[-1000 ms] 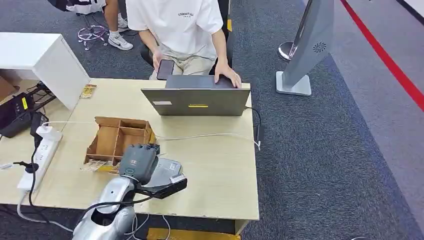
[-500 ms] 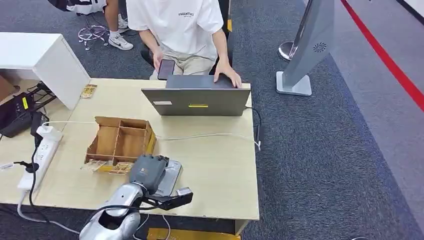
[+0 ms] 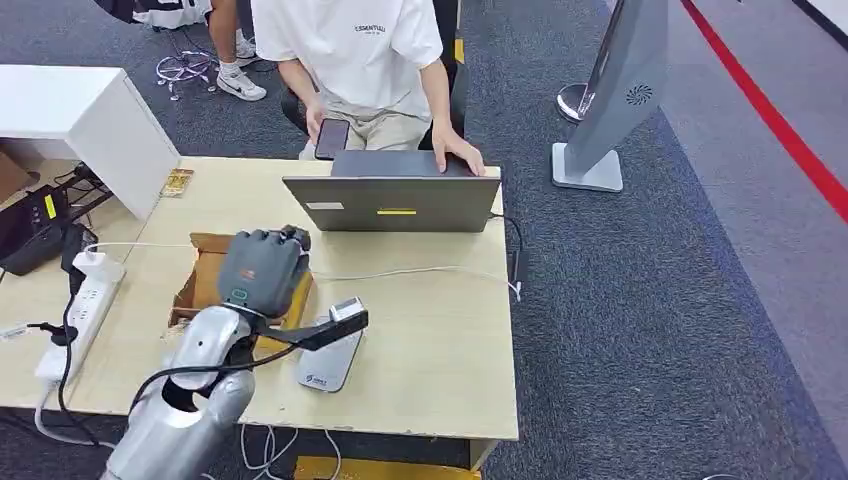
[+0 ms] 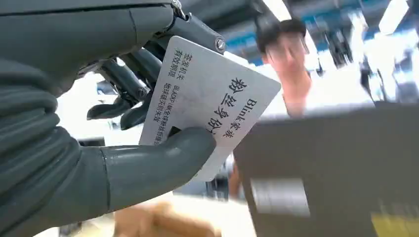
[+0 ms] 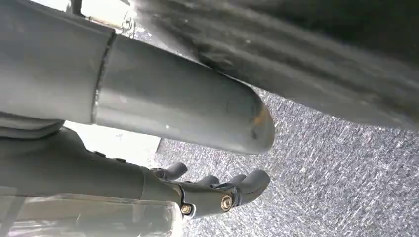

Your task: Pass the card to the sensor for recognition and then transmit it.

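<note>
A grey carpeted floor with a red stripe surrounded a pale wooden table. Along the table's far edge stood an open laptop, and a person in a white shirt sat behind it, one hand on the laptop, the other holding a phone. A wooden divided box lay toward the left side of the table, and a white power strip lay along the left edge. A flat grey sensor pad rested near the table's near edge, just beside the box.

The left hand was raised above the box, well above the sensor pad. In the left wrist view, its thumb and dark fingers pinched a white card printed with black characters, the card tilted and pointing toward the laptop.

The right hand hung over the carpet, its fingers loosely curled with gaps between them and nothing in them.
</note>
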Available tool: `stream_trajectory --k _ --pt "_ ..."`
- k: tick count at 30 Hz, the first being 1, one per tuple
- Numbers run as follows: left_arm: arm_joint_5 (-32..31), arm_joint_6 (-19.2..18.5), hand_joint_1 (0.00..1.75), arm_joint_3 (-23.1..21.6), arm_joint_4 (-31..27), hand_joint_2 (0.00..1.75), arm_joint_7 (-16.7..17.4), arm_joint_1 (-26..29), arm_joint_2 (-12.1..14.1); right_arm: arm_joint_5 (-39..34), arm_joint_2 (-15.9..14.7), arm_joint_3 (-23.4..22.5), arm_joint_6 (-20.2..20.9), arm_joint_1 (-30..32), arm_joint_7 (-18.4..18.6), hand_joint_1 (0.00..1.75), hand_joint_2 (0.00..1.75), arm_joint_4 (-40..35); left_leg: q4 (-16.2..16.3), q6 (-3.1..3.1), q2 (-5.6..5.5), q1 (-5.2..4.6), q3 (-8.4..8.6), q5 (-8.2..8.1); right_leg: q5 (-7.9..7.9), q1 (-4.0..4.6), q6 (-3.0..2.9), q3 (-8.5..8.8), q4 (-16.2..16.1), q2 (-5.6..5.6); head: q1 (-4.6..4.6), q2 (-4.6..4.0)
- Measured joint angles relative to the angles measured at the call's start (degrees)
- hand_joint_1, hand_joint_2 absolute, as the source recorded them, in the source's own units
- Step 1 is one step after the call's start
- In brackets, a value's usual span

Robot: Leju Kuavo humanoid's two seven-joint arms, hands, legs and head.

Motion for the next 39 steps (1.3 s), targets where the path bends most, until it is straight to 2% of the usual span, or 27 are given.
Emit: stream_trajectory --k 3,7,10,13,19,32,33,39 --pt "-2.12 2.14 1.75 2.46 -1.96 1.75 0.57 -4.69 1.33 0.37 -0.04 0.28 0.00 0.20 0.04 0.00 0.00 0.02 0.00 -0.01 -0.02 0.01 -0.05 0.07 0.00 0.02 0.00 -0.05 0.04 -0.02 0.00 0.00" --pt "-5.84 4.55 1.75 6.49 -1.11 1.75 0.74 -12.49 2.95 1.38 -0.26 1.14 0.00 0.24 0.35 0.00 0.00 0.00 0.00 -0.03 0.01 0.01 0.00 0.08 0.01 0.01 -0.01 -0.07 0.11 0.02 -0.02 0.00" --pt "-11.85 5.70 1.75 7.41 3.18 1.75 0.61 -17.15 4.61 2.34 -0.59 1.79 0.02 0.25 0.85 0.00 0.00 -0.02 0.00 -0.04 -0.02 0.01 0.00 0.11 0.01 0.02 -0.01 -0.07 0.13 -0.01 0.00 0.00" --pt "-13.68 5.02 1.75 7.43 7.80 1.75 0.24 -20.59 5.46 2.23 -0.83 2.53 0.02 0.24 1.16 0.00 0.00 -0.11 0.00 -0.04 -0.01 0.01 0.00 0.12 0.02 0.01 -0.01 -0.07 0.13 0.00 -0.02 0.00" --pt "-13.61 4.59 1.75 7.43 12.09 1.75 0.15 -22.48 5.64 2.25 -1.01 2.86 0.02 0.25 0.88 0.00 0.00 -0.24 0.00 -0.04 0.00 0.00 -0.01 0.11 0.02 0.00 -0.01 -0.09 0.13 0.02 -0.02 0.00" --pt "-13.42 2.20 1.75 7.41 14.08 1.75 0.46 -22.48 5.57 2.25 -1.18 2.93 0.02 0.19 1.38 0.00 0.00 -0.24 0.00 -0.04 0.01 0.00 -0.01 0.11 0.02 0.00 -0.01 -0.10 0.13 0.01 -0.02 0.00" --pt "-13.46 2.12 0.00 7.41 14.23 1.75 0.46 -22.49 5.57 2.25 -1.18 2.93 0.02 0.19 1.36 0.00 0.00 -0.24 0.00 -0.04 0.00 0.00 -0.01 0.11 0.02 0.00 -0.01 -0.10 0.13 0.01 -0.02 0.00" --pt "-13.64 1.68 0.00 7.41 15.08 1.75 0.48 -22.50 5.62 2.25 -1.18 2.93 0.02 0.17 1.20 0.00 0.00 -0.24 0.00 -0.04 0.00 0.00 -0.01 0.11 0.02 0.00 -0.01 -0.11 0.13 0.01 -0.04 0.00"
